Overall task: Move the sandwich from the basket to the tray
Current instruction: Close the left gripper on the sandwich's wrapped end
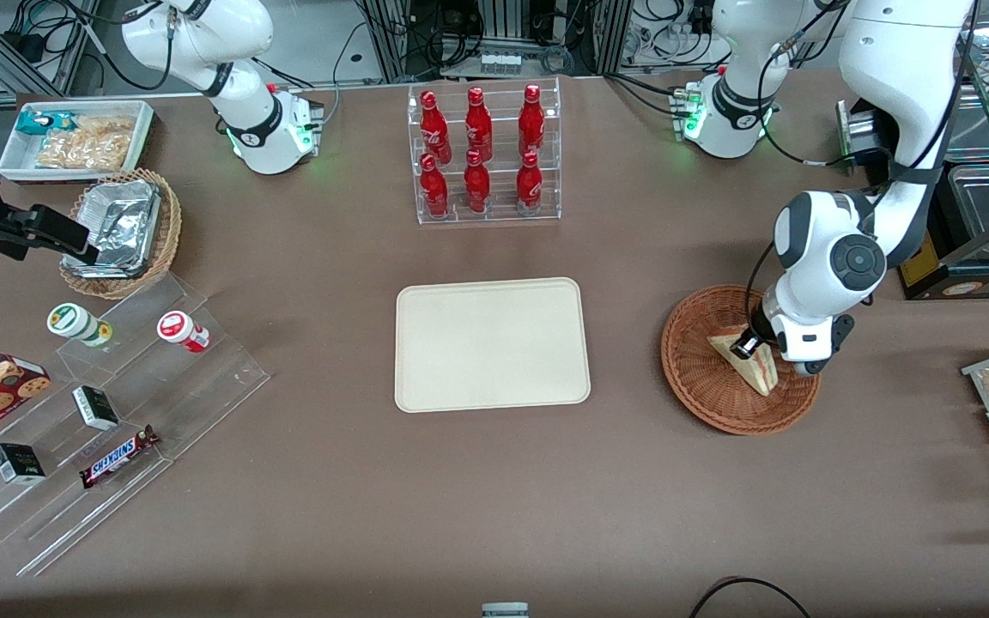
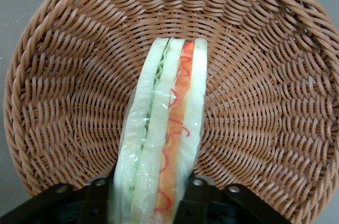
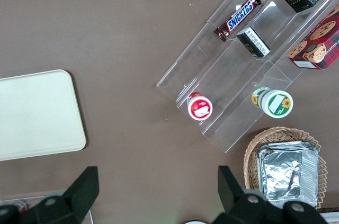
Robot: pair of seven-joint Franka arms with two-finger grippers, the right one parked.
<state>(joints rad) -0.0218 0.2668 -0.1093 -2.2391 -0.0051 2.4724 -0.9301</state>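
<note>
At the front view's right, the gripper (image 1: 755,345) clamps the wrapped sandwich (image 1: 750,360), white bread layered green and orange-red, lying lengthwise across the basket (image 1: 700,388), its tip toward the rim nearest the camera.

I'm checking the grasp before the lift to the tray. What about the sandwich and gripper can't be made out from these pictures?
- Front view: the gripper tips, down in the basket, are partly hidden by the sandwich.
- Left wrist view: the sandwich sits between the fingers, but its near end is cut off by the picture edge.
- Neither view shows the sandwich lifted off the basket.
</note>
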